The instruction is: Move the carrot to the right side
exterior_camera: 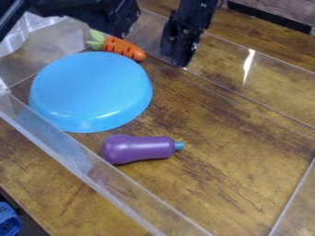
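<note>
The small orange carrot with a green leafy top lies at the back left, just behind the blue round plate. My black gripper hangs to the right of the carrot, a short way from it, pointing down at the wooden table. It holds nothing; I cannot tell how its jaws stand. A dark part of the arm crosses the top left above the carrot.
A purple eggplant-shaped toy with a teal tip lies in front of the plate. Clear plastic walls fence the wooden work area on the left and front. Bare wood stretches to the right.
</note>
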Controlling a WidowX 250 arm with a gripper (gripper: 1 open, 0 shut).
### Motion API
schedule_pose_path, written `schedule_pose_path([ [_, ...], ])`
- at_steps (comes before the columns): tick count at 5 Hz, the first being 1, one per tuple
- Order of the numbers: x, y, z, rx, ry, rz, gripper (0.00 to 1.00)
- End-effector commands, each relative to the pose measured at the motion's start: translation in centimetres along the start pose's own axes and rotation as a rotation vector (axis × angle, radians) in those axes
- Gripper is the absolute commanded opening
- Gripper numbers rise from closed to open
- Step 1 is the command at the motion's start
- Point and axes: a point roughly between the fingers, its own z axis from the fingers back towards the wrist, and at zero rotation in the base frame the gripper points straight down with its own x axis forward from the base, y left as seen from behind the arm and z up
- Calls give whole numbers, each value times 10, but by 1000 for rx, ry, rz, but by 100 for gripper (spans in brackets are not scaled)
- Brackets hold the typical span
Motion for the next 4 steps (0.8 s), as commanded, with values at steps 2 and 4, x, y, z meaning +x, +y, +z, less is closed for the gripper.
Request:
schedule_pose_path([
  [2, -4, 3, 33, 73, -106, -19, 100],
  [4, -7, 7, 28, 40, -112, 49, 100],
])
